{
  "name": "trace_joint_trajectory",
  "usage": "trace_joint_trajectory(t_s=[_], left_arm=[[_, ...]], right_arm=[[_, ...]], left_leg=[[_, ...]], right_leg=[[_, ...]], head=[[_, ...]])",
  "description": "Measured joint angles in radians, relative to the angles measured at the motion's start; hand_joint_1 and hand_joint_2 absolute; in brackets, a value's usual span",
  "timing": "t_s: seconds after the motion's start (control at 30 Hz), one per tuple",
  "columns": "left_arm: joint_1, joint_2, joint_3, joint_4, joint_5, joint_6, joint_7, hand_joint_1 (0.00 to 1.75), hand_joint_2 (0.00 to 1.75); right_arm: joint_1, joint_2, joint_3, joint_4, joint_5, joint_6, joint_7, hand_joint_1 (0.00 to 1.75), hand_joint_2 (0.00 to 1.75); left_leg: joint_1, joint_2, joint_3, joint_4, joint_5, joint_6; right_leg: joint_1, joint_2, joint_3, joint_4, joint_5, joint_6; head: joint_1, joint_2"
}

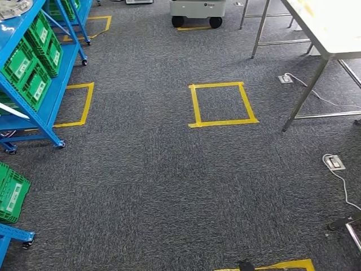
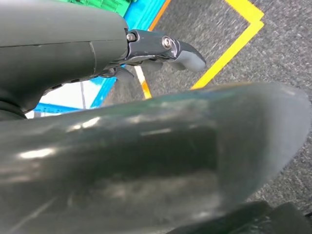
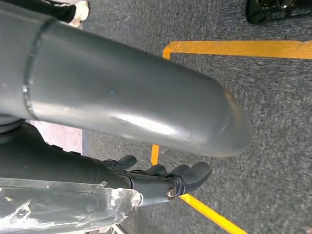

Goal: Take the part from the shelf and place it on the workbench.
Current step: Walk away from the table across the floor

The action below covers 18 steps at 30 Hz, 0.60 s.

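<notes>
A blue shelf [image 1: 54,93] with green bins [image 1: 25,68] stands at the left of the head view. The white workbench [image 1: 336,34] is at the far right on metal legs. No part can be made out in the bins from here. My left hand [image 2: 140,141] hangs over the carpet near the shelf's blue base, its dark fingers [image 2: 165,48] stretched out with nothing between them and the thumb. My right hand [image 3: 128,102] hangs over yellow floor tape, fingers [image 3: 173,180] straight, nothing between them and the thumb. Crinkled clear plastic [image 3: 66,207] lies along the fingers' far side; what it is I cannot tell.
Grey carpet spreads between shelf and workbench, with a yellow tape square [image 1: 221,104] in the middle. A grey wheeled cart [image 1: 198,10] stands at the back. Floor sockets [image 1: 334,162] with white cables lie near the workbench legs [image 1: 304,96]. A second green bin [image 1: 12,193] sits low at the left.
</notes>
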Motion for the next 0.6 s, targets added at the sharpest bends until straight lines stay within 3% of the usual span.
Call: trace_joint_trajectory(t_s=[0.07,0.13,0.2,0.27,0.3,0.37,0.4,0.43,0.47,0.5,0.53,0.6], left_arm=[[-0.002,-0.001,0.000,0.000,0.000,0.000,0.000,0.00,0.00],[-0.005,-0.003,-0.001,0.000,0.000,0.001,0.001,0.00,0.00],[-0.004,-0.005,-0.001,0.000,0.000,0.002,0.002,0.00,0.00],[-0.002,-0.006,-0.001,0.000,0.000,0.005,0.004,0.00,0.00],[-0.002,-0.008,-0.001,0.000,0.000,0.006,0.004,0.00,0.00],[-0.004,-0.011,-0.001,0.000,0.000,0.008,0.004,0.00,0.00],[-0.004,-0.012,-0.001,0.000,0.000,0.008,0.004,0.00,0.00],[-0.003,-0.012,-0.001,0.000,0.000,0.008,0.004,0.00,0.00],[-0.003,-0.013,-0.001,0.000,0.000,0.008,0.003,0.00,0.00],[-0.002,-0.013,-0.001,0.000,0.000,0.008,0.002,0.00,0.00],[-0.002,-0.013,-0.001,0.000,0.000,0.008,0.000,0.00,0.00],[-0.003,-0.013,-0.001,0.000,0.000,0.008,-0.003,0.00,0.00]], right_arm=[[0.000,0.000,0.000,0.000,0.000,0.000,0.000,0.00,0.00],[-0.001,0.000,0.000,0.000,-0.002,-0.001,0.000,0.00,0.00],[-0.002,0.000,0.000,0.000,-0.004,-0.002,0.000,0.00,0.00],[-0.003,0.000,0.000,0.000,-0.006,-0.004,0.001,0.00,0.00],[-0.003,0.000,0.000,0.000,-0.007,-0.004,0.001,0.00,0.00],[0.000,0.000,0.000,0.000,-0.009,-0.005,0.002,0.00,0.00],[0.002,0.000,0.000,0.000,-0.009,-0.005,0.002,0.00,0.00],[0.003,0.000,0.000,0.000,-0.009,-0.005,0.003,0.00,0.00],[0.004,0.000,0.000,0.000,-0.008,-0.006,0.003,0.00,0.00],[0.005,0.000,0.000,0.000,-0.008,-0.006,0.004,0.00,0.00],[0.006,0.000,0.001,0.000,-0.006,-0.007,0.004,0.00,0.00],[0.005,0.000,0.001,0.001,-0.003,-0.008,0.003,0.00,0.00]], left_leg=[[-0.002,0.037,0.076,-0.141,0.054,0.006],[-0.006,0.056,0.109,-0.208,0.067,0.014],[-0.007,0.037,0.107,-0.213,0.067,0.025],[-0.003,0.018,0.107,-0.217,0.071,0.037],[0.000,0.009,0.107,-0.218,0.073,0.042],[0.000,-0.011,0.106,-0.218,0.074,0.049],[-0.001,-0.023,0.105,-0.218,0.074,0.049],[-0.001,-0.037,0.106,-0.217,0.074,0.050],[-0.001,-0.051,0.107,-0.217,0.075,0.049],[0.000,-0.065,0.108,-0.216,0.075,0.048],[0.001,-0.079,0.109,-0.216,0.075,0.046],[0.001,-0.103,0.107,-0.213,0.075,0.036]], right_leg=[[0.004,-0.015,0.004,0.002,-0.006,0.007],[0.011,-0.031,0.008,0.002,-0.012,0.018],[0.012,-0.046,0.013,-0.002,-0.015,0.027],[0.008,-0.022,0.004,0.024,-0.038,0.038],[0.006,0.001,-0.017,0.069,-0.065,0.042],[0.004,0.039,-0.085,0.214,-0.133,0.046],[0.004,0.044,-0.116,0.275,-0.152,0.047],[0.004,0.046,-0.133,0.302,-0.150,0.047],[0.004,0.048,-0.129,0.285,-0.128,0.047],[0.002,0.053,-0.106,0.230,-0.090,0.046],[-0.001,0.070,-0.073,0.153,-0.052,0.046],[-0.007,0.110,-0.019,0.036,-0.012,0.043]], head=[[-0.001,0.000],[0.001,0.000],[0.003,0.000],[0.005,0.000],[0.006,0.000],[0.009,0.000],[0.009,0.000],[0.009,0.000],[0.009,0.000],[0.009,0.000],[0.009,0.000],[0.009,0.000]])
